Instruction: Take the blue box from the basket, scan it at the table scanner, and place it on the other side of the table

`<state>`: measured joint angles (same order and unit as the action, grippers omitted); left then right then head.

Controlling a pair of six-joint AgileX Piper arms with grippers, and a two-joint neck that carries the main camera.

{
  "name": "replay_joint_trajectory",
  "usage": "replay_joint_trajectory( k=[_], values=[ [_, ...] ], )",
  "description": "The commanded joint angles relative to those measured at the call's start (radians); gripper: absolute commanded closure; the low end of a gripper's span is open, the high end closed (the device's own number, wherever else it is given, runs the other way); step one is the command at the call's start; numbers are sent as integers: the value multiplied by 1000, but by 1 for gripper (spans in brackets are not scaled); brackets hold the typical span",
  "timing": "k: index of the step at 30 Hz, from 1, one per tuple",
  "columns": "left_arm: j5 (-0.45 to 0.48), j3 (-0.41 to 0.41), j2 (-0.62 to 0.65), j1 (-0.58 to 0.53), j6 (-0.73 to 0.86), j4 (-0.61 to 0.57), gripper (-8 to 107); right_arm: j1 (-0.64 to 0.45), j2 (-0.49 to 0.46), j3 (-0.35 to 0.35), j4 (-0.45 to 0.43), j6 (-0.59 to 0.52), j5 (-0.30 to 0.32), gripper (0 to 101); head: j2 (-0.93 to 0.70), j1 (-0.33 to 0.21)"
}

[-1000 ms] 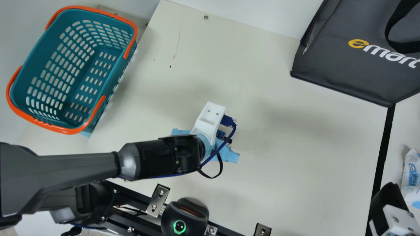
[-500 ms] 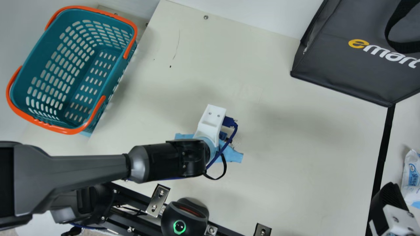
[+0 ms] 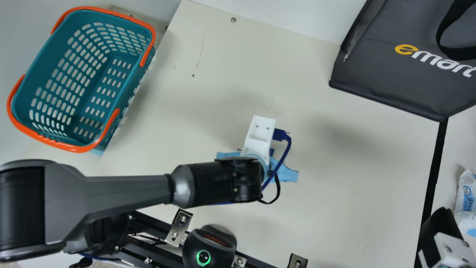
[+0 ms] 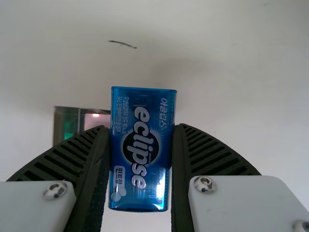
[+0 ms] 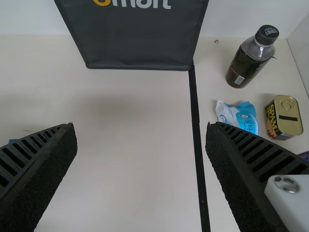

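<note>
In the main view my left gripper [image 3: 259, 136], seen from above at its white mount with light-blue covering around it, hangs mid-table; its fingertips are hidden there. The left wrist view has the blue box [image 4: 141, 150] squeezed upright between the ribbed fingers of my left gripper [image 4: 141, 159], which is shut on it. Behind the box, partly covered, lies a dark-framed glassy square [image 4: 67, 126] with green and reddish light. At the main view's lower right is my right gripper [image 3: 440, 227]; its fingers stand wide apart in the right wrist view, my right gripper [image 5: 141, 145] holding nothing. The teal basket [image 3: 128, 87] is at upper left.
A black device with a green ring [image 3: 203, 257] sits on the rail at the near edge. A dark bag [image 3: 394, 85] stands far right. Beyond the black strip [image 5: 197, 130] are a bottle [image 5: 246, 63], a blue-white packet [image 5: 239, 116] and a tin [image 5: 285, 117].
My left arm has shifted to the right over the table in the main view, a little at first and then farther. The right gripper, basket and bag have kept their places.
</note>
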<state>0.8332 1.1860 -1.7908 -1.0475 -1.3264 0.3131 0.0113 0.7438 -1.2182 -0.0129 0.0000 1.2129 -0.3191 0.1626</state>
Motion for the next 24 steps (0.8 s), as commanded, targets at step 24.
replay_joint_trajectory(
  k=[24],
  values=[
    [75, 250, -227, -28, -163, -28, 84, 0, 0, 0, 0, 0, 0, 6, -2, -24]
  ],
)
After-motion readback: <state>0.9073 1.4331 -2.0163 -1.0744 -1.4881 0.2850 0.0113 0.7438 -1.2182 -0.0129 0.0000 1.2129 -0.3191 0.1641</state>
